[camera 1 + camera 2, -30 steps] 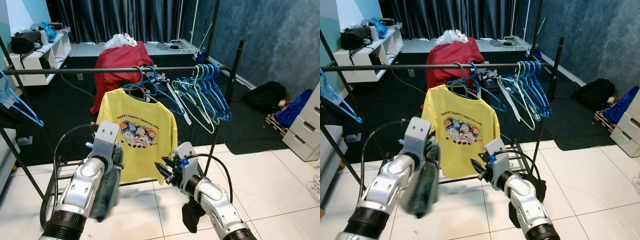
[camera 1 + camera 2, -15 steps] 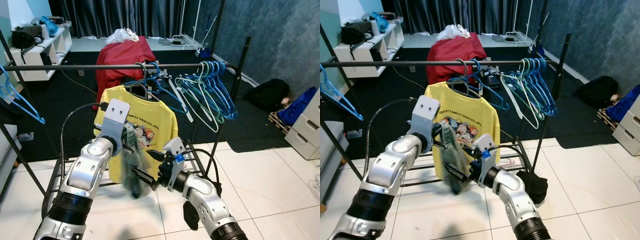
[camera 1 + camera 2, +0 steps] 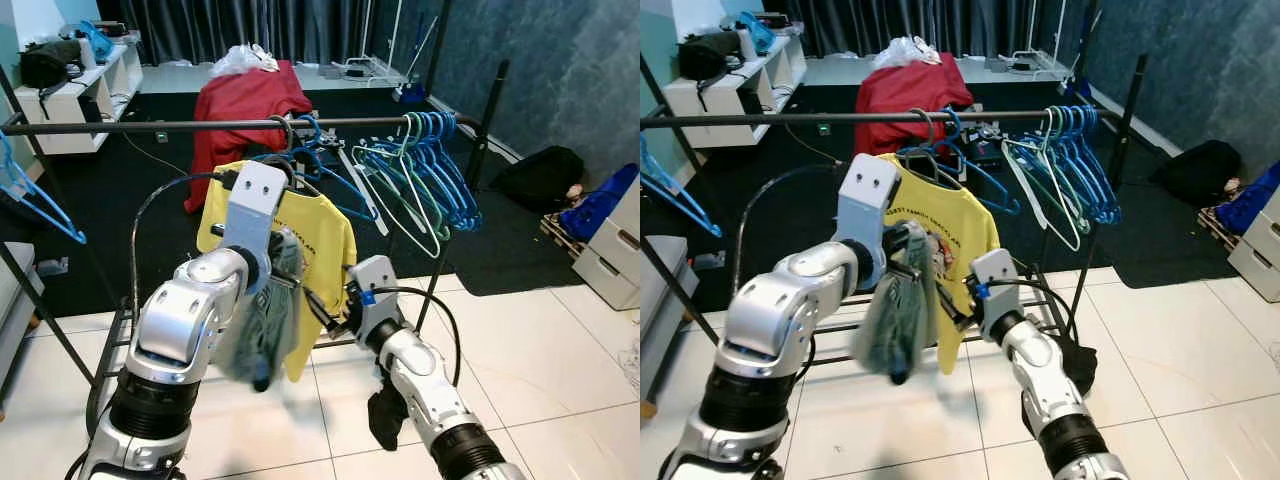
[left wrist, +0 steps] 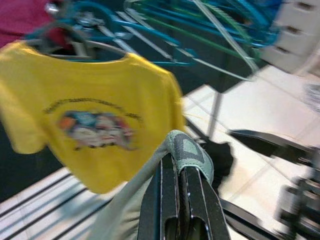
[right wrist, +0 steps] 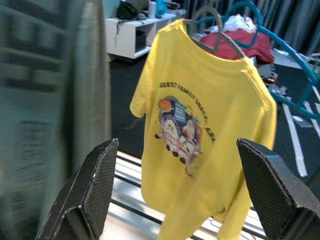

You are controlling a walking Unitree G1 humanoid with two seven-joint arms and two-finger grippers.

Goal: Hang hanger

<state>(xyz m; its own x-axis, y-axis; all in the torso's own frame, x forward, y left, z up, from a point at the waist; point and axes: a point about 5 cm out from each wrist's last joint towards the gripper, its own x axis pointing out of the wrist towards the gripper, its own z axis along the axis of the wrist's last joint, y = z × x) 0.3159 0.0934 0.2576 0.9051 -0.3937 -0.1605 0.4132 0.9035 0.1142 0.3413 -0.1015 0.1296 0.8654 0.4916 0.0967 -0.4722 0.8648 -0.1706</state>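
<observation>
The left end effector (image 4: 181, 175) is clamped on a grey-green garment (image 3: 262, 330) that hangs limp in front of the rail (image 3: 150, 126); it looks light and floppy, so gripping its top edge suits. The right end effector (image 5: 180, 200), fingers apart, sits beside it, below the rail.

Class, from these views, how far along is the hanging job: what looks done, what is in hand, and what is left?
Done: a yellow T-shirt already hangs on the rail. In hand: the left pincer is shut on a grey-green garment, raised in front of the rack; the right pincer is open beside it. Left: that garment is not yet on the rail.
</observation>
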